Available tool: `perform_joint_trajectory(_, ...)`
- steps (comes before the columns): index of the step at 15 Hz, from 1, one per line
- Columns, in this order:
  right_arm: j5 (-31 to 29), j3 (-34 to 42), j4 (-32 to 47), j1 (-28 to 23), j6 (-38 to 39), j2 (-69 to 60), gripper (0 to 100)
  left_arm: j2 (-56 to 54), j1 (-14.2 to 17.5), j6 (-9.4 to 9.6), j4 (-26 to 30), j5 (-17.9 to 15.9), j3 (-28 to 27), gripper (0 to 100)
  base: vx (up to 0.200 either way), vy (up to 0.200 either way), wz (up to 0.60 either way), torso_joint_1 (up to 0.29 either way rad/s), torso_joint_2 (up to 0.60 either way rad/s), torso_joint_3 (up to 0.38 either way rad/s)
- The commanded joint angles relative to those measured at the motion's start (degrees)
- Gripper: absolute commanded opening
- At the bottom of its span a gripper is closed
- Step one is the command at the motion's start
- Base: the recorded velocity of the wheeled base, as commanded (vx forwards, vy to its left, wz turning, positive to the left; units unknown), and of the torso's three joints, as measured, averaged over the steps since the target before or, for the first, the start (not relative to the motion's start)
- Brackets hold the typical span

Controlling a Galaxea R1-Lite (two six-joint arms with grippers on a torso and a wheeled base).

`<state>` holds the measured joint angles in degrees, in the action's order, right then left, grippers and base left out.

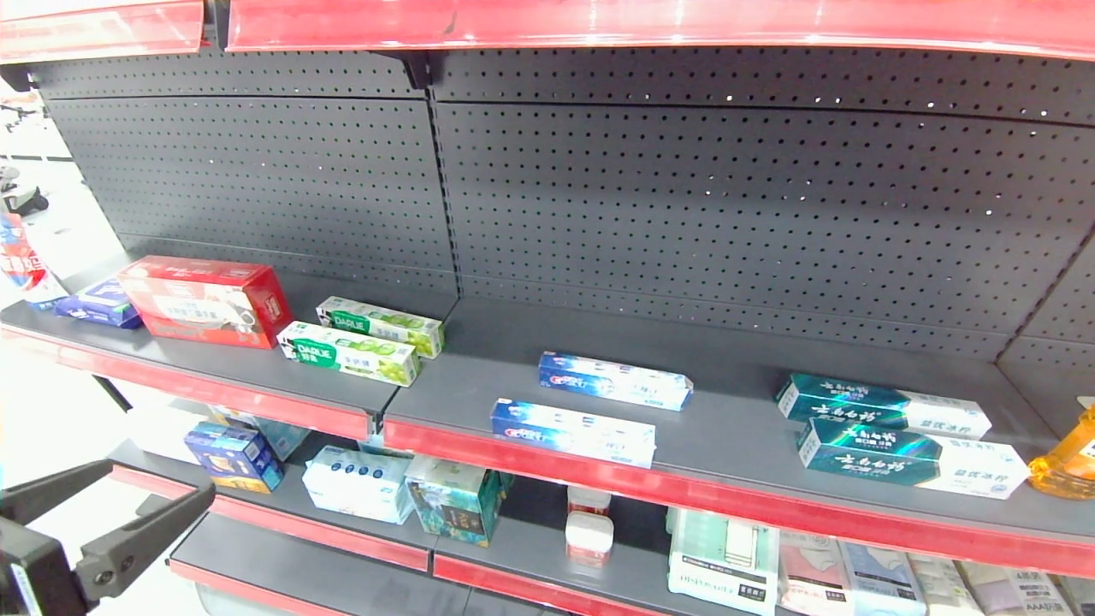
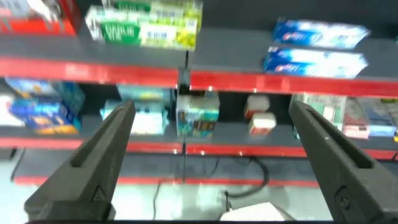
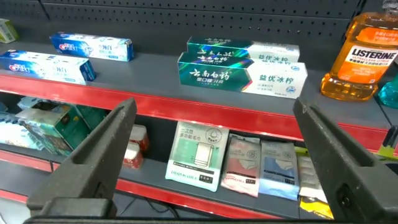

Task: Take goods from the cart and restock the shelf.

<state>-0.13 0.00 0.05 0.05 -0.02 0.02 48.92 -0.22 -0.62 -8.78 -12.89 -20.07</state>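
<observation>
The grey shelf with a red front strip carries pairs of toothpaste boxes: green ones, blue ones and teal ones. My left gripper hangs open and empty at the lower left, in front of and below the shelf's left end. In the left wrist view that gripper faces the lower shelf, with the green boxes and blue boxes above it. My right gripper is open and empty, facing the shelf below the teal boxes.
A red carton and a dark blue box lie at the shelf's left end, an orange mouthwash bottle at its right. The lower shelf holds boxes, small jars and packets. A perforated black back panel rises behind.
</observation>
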Motion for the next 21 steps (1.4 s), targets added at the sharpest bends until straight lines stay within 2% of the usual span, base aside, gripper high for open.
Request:
perform_joint_trajectory(1, 0.0, 0.0, 0.0, 0.0, 0.0, 0.0, 100, 5.8, 1.4, 0.01, -0.3, 0.0, 0.1, 100, 0.0, 0.0, 0.0, 0.0, 0.0, 0.0)
perform_joint_trajectory(6, 0.0, 0.0, 0.0, 0.0, 0.0, 0.0, 100, 10.8, 2.1, 0.45, -4.7, 0.2, 0.1, 100, 0.0, 0.0, 0.0, 0.0, 0.0, 0.0)
perform_joint_trajectory(12, 0.0, 0.0, 0.0, 0.0, 0.0, 0.0, 100, 11.6, 2.1, 0.53, -4.9, 0.2, 0.1, 100, 0.0, 0.0, 0.0, 0.0, 0.0, 0.0)
perform_joint_trajectory(20, 0.0, 0.0, 0.0, 0.0, 0.2, 0.0, 100, 11.9, 2.0, 0.62, -5.0, 0.2, -0.1, 100, 0.0, 0.0, -0.6, 0.004, 0.0, 0.003)
perform_joint_trajectory(21, 0.0, 0.0, 0.0, 0.0, 0.2, 0.0, 100, 11.9, 2.0, 0.62, -5.0, 0.2, 0.0, 100, 0.0, 0.0, 0.0, 0.0, 0.0, 0.0)
